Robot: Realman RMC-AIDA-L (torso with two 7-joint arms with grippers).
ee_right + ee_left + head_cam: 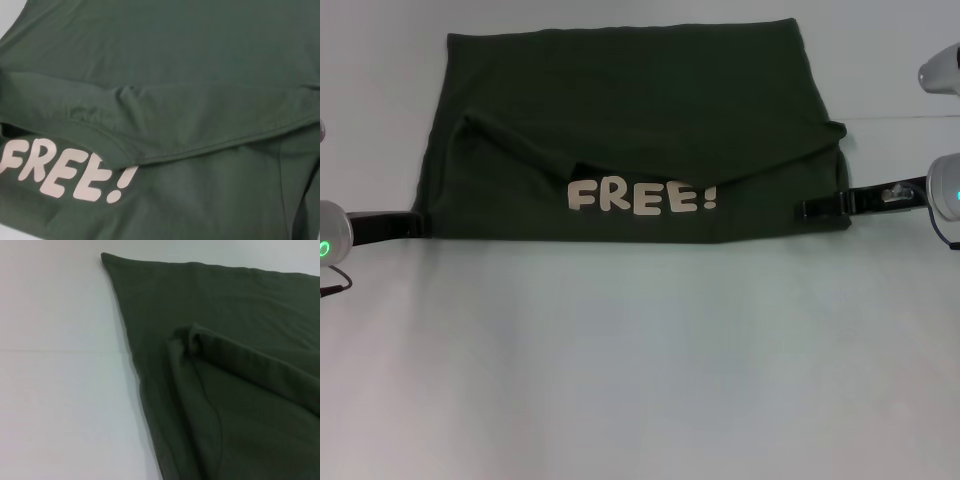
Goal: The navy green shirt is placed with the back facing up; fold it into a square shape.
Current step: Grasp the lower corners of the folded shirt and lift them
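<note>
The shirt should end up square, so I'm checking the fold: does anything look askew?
Yes. The shirt's folded-over flap sags in the middle, its edge uneven, leaving the FREE! lettering showing below.

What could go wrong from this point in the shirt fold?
The folded-over flap lies uneven, sagging toward the FREE! print in the middle; further folds could lock in a crooked shape rather than a square. The left gripper and right gripper sit at opposite lower corners of the navy green shirt; if one grips less fabric than the other, the next lift could skew or drop a corner.
</note>
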